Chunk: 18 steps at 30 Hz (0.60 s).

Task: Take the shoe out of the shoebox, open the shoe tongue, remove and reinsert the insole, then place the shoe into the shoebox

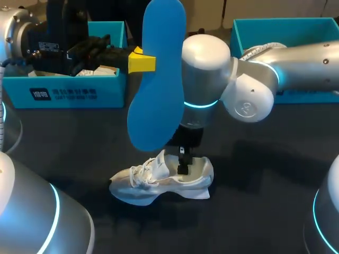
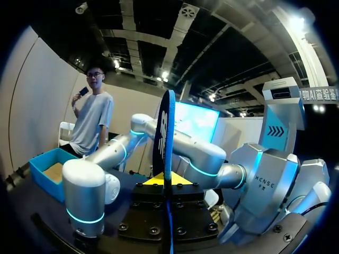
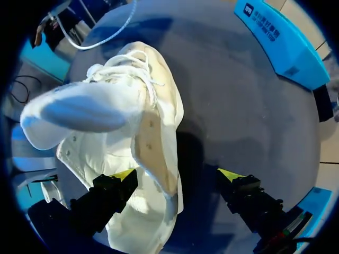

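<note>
L gripper (image 1: 142, 61) is pinched on the blue insole (image 1: 158, 79), yellow tips either side of it about mid-length. Insole is held up well above the table (image 1: 265, 174), standing roughly vertical, w/ its broad face toward the head cam. In the L wrist view the insole (image 2: 164, 129) is edge-on, rising straight out from between the tips of the L gripper (image 2: 164, 181).

R gripper (image 1: 183, 161) is down at the white shoe (image 1: 153, 182), pointing downward into its heel end, fingers spread. R wrist view: R gripper (image 3: 177, 175) straddles the shoe's side wall, w/ one finger (image 3: 112, 186) over the inside of the shoe (image 3: 122, 111) and the other over bare table beyond the wall. Can't tell if either tip touches the shoe.

Shoe sits upright on its sole near mid-table, outside both boxes, directly under the raised insole. Toe points to the robot's L, heel to its R. Laces loose, tongue pulled up and fwd.

Blue box at L (image 1: 63, 94) is at the far L of the table behind the L arm, w/ sth white inside. Blue box at R (image 1: 254, 33) is at the far R behind the R arm. Both are well apart from the shoe.
</note>
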Motion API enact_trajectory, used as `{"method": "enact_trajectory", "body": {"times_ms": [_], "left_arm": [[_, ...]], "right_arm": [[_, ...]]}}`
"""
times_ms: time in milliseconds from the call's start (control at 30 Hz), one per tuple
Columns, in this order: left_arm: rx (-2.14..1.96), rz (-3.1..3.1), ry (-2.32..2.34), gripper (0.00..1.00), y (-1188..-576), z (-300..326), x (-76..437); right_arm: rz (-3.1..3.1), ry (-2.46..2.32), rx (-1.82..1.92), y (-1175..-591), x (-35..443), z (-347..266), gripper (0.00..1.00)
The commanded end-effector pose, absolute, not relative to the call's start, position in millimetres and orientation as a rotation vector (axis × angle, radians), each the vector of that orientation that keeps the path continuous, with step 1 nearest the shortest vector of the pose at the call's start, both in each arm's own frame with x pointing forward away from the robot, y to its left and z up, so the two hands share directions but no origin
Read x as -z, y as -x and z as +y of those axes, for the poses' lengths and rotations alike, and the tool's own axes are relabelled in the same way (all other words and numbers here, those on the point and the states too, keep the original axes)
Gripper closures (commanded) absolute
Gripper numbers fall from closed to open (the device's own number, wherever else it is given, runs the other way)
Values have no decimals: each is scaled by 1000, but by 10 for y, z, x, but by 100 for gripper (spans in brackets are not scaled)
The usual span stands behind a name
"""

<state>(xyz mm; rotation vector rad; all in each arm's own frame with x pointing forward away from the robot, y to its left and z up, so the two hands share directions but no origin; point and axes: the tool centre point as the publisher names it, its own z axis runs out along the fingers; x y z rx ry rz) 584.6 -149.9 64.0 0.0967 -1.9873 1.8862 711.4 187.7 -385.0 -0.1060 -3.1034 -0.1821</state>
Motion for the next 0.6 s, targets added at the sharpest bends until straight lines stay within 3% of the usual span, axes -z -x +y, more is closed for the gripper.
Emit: {"method": "enact_trajectory", "body": {"times_ms": [33, 600], "left_arm": [[-1881, -1988, -92, 100, -5869, -1514, -647], [-1881, -1988, -92, 100, -5869, -1514, -647]], "right_arm": [[-3098, 99, 175, -7116, 3889, 1918, 100], [-3048, 66, 95, -7025, 3782, 1947, 100]]}}
